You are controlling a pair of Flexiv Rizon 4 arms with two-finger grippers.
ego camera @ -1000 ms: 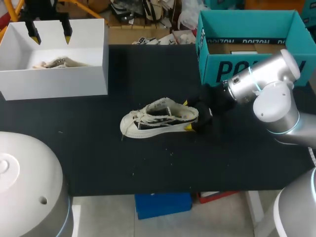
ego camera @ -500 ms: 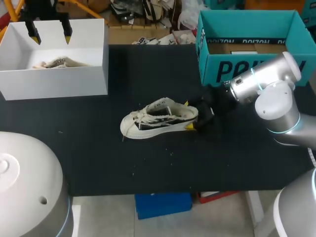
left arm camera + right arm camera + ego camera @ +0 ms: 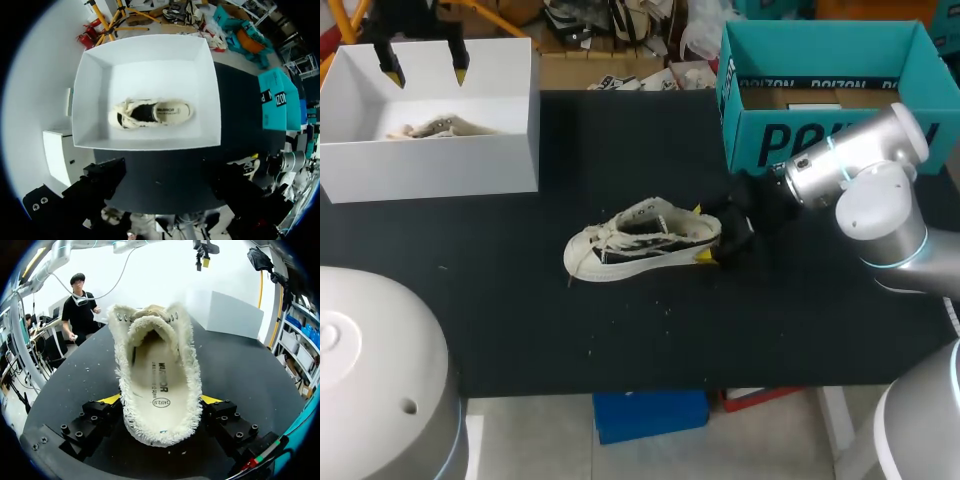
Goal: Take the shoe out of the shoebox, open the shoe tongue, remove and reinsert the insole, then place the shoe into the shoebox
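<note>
A cream low-top shoe (image 3: 640, 240) lies on its sole in the middle of the black table, toe toward my left. My right gripper (image 3: 700, 234) sits at its heel, one yellow tip on each side, pressing the frayed collar. In the right wrist view the shoe (image 3: 157, 365) points away from the gripper (image 3: 161, 405), with its insole showing and both fingers against its sides. The white shoebox (image 3: 430, 165) stands at the far left with a second cream shoe (image 3: 435, 128) inside. My left gripper (image 3: 427, 72) hangs open above that box (image 3: 145, 55), over the shoe (image 3: 150, 112) in it.
A teal cardboard box (image 3: 820, 130) stands at the table's far right, just behind my right arm. Bare black tabletop lies between the white box and the shoe, and along the near edge.
My right gripper's fingers have drawn in a little against the shoe's heel. The shoe has stayed in place. The left gripper has barely shifted above the white box.
</note>
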